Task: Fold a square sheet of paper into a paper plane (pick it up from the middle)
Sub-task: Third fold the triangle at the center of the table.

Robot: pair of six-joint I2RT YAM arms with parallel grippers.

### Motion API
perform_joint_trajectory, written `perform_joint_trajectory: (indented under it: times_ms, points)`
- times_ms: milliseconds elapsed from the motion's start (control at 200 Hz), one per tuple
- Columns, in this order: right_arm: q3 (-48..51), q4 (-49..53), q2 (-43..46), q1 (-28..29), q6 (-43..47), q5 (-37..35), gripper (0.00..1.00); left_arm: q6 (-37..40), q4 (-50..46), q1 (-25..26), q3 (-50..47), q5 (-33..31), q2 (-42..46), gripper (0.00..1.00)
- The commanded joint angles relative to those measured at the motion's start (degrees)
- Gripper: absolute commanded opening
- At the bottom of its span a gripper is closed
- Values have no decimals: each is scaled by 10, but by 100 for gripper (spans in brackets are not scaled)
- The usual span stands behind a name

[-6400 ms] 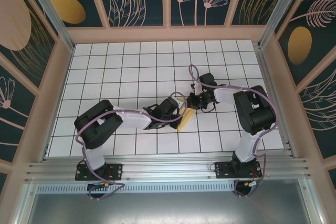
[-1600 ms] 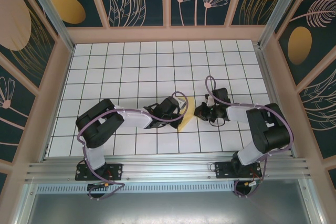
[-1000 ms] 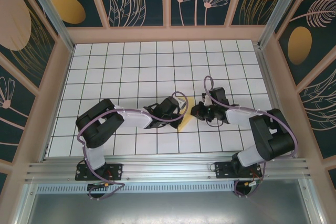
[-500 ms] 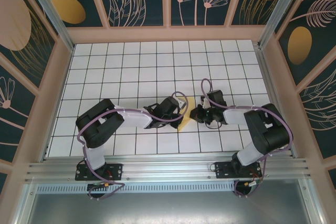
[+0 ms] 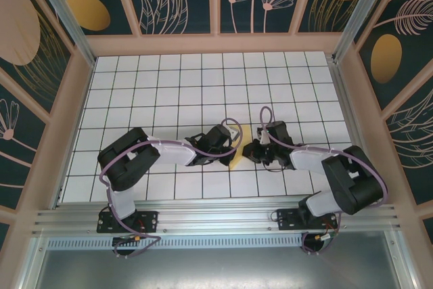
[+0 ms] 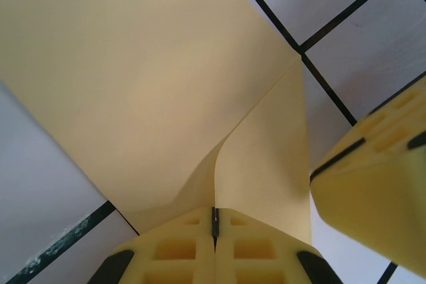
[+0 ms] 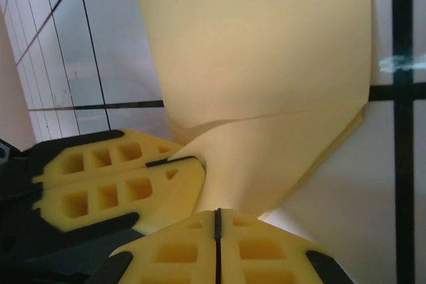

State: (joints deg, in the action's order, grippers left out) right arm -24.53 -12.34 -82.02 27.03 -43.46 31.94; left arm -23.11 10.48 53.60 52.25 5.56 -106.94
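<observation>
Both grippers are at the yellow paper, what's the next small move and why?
Probably slide the right gripper along the folded flap to flatten it: the left gripper holds the sheet of paper, jaws shut, and the flap stands slightly raised.

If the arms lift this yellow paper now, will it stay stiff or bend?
Probably floppy: the yellow paper curves up from the table where the left gripper pinches it. Likely very light, since it looks thin. It could crease or tear if the right gripper, shut but empty, pushes against it.
</observation>
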Motion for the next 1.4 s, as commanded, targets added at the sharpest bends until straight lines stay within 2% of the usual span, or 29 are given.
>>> perform_joint_trajectory:
  times_ms: [0, 285, 585, 871, 991, 1391]
  points:
    - [7, -47, -22, 10, -19, -2, 9, 9, -34, -3, -3, 2, -27, 0]
    - [3, 1, -38, 12, 0, -44, 8, 8, -34, -3, -5, 2, -25, 0]
    - [21, -31, 29, 34, -36, -31, 9, 4, -32, -3, -7, -2, -25, 0]
    - [40, -88, -14, 57, -63, -42, 9, 3, -27, -3, -11, 5, -26, 0]
    - [41, -74, -30, 58, -60, -52, 9, 1, -25, -3, -16, 7, -25, 0]
    - [58, -91, 34, 87, -91, -67, 9, -2, -23, -3, -15, 6, -29, 0]
